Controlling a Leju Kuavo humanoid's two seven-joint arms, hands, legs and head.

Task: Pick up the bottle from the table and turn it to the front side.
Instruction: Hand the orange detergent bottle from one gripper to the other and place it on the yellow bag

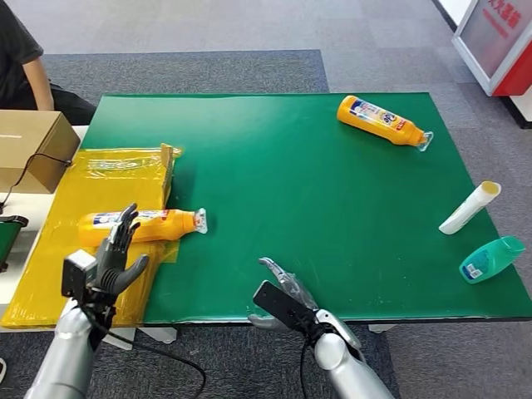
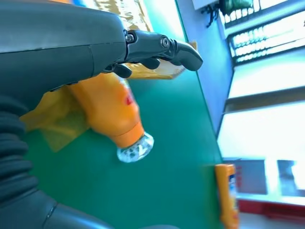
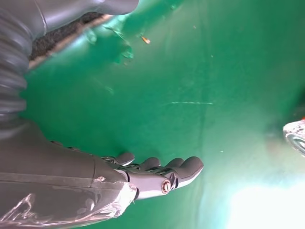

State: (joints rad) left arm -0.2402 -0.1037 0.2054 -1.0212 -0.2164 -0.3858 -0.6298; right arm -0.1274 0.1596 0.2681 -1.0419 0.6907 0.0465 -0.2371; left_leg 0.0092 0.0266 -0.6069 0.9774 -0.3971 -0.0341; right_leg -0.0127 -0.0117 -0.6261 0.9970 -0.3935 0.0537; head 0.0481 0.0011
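An orange bottle (image 1: 147,225) with a clear cap lies on its side at the left of the green table (image 1: 301,199), partly on a yellow plastic sheet (image 1: 75,208). My left hand (image 1: 116,253) hovers open just in front of it, fingers spread toward its body; in the left wrist view the bottle (image 2: 107,107) lies right under the fingers (image 2: 162,47), apart from them. My right hand (image 1: 285,295) is open and flat over the table's front edge, holding nothing; the right wrist view shows its fingers (image 3: 169,171) above bare green surface. A second orange bottle (image 1: 381,121) lies at the far right.
A white tube (image 1: 469,207) and a teal bottle (image 1: 490,258) lie near the right edge. A cardboard box (image 1: 32,145) stands left of the table, a person (image 1: 22,62) sits beyond it.
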